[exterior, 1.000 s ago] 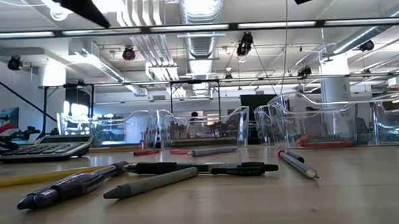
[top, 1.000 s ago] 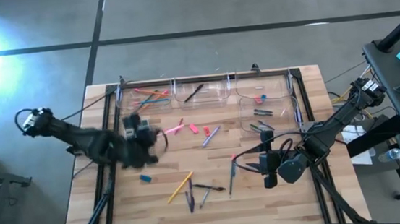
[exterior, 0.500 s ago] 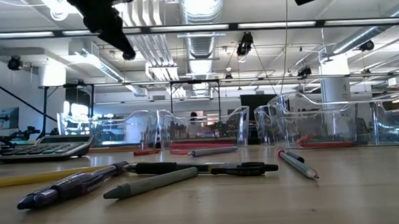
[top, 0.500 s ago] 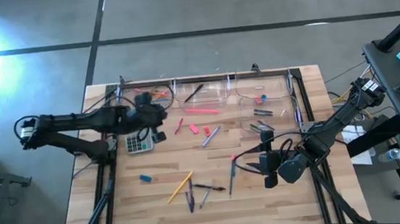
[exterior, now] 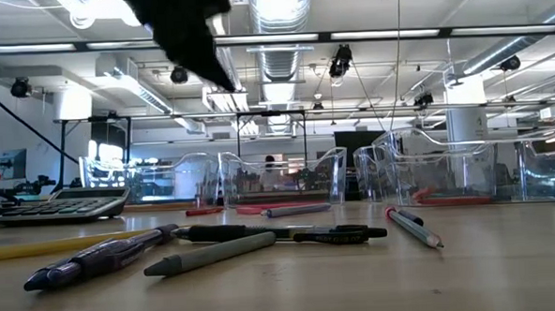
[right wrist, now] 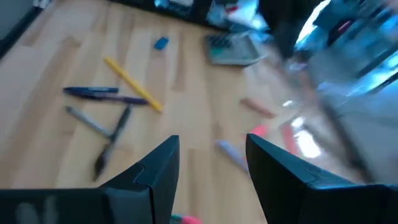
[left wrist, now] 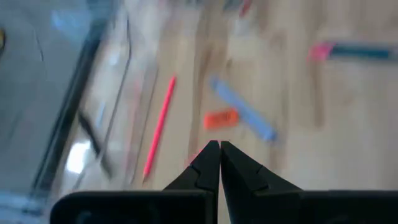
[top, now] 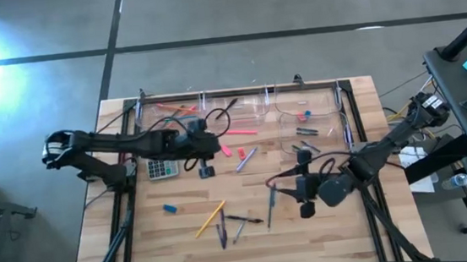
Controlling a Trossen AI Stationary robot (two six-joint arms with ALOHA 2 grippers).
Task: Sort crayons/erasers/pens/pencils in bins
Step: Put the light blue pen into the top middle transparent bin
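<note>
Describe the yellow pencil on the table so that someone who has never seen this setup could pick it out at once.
Start at the wooden table and look along its near edge, away from the row of clear bins. Left of centre lies a cluster of dark pens; the yellow pencil lies slanted at the cluster's left, with a blue eraser further left. It is the only yellow stick there; its neighbours are dark.

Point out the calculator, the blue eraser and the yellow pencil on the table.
calculator (top: 163, 167): high view, middle of its keypad.
blue eraser (top: 170, 209): high view, centre of the block.
yellow pencil (top: 210, 219): high view, mid-shaft.
</note>
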